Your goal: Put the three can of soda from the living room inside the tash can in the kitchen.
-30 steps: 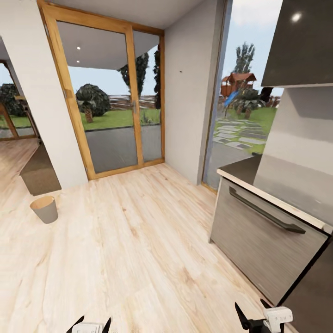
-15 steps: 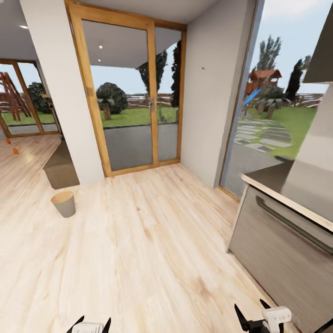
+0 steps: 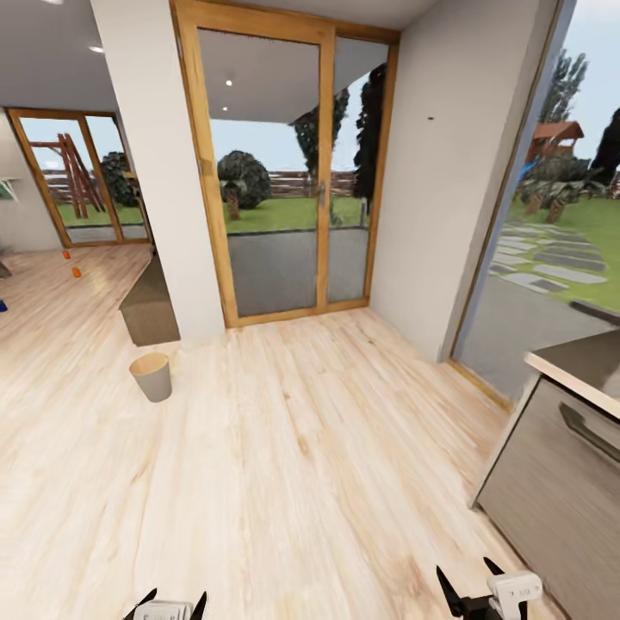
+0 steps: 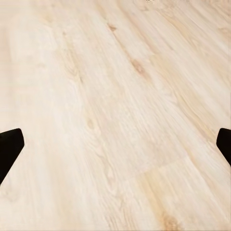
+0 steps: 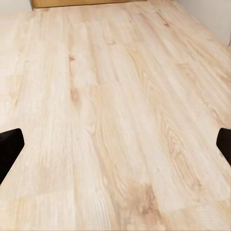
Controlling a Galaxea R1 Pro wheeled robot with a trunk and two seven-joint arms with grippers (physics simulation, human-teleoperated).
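Observation:
The tash can (image 3: pixel 152 376), pale grey with a brownish inside, stands upright on the light wood floor at the left, near a white pillar. Far off at the left, two small orange cans of soda (image 3: pixel 65 254) (image 3: pixel 76 272) stand on the floor of the room beyond, and a dark blue speck (image 3: pixel 2 305) at the picture's edge is too small to identify. My left gripper (image 3: pixel 170 607) and right gripper (image 3: pixel 469 582) sit at the bottom edge, both open and holding nothing. In the wrist views the left gripper (image 4: pixel 115 149) and right gripper (image 5: pixel 115 147) hang over bare planks.
A wood-framed glass door (image 3: pixel 288 172) faces me, with a white pillar (image 3: pixel 159 164) to its left and a grey low block (image 3: pixel 148 310) at its foot. A steel-fronted cabinet (image 3: pixel 560 465) with a handle juts in at the right. Open wood floor (image 3: pixel 293 465) lies between.
The head view has swung left, so the door, bin and cabinet all sit further right in the picture. The orange cans and the far room have come into sight. Both grippers hold their pose.

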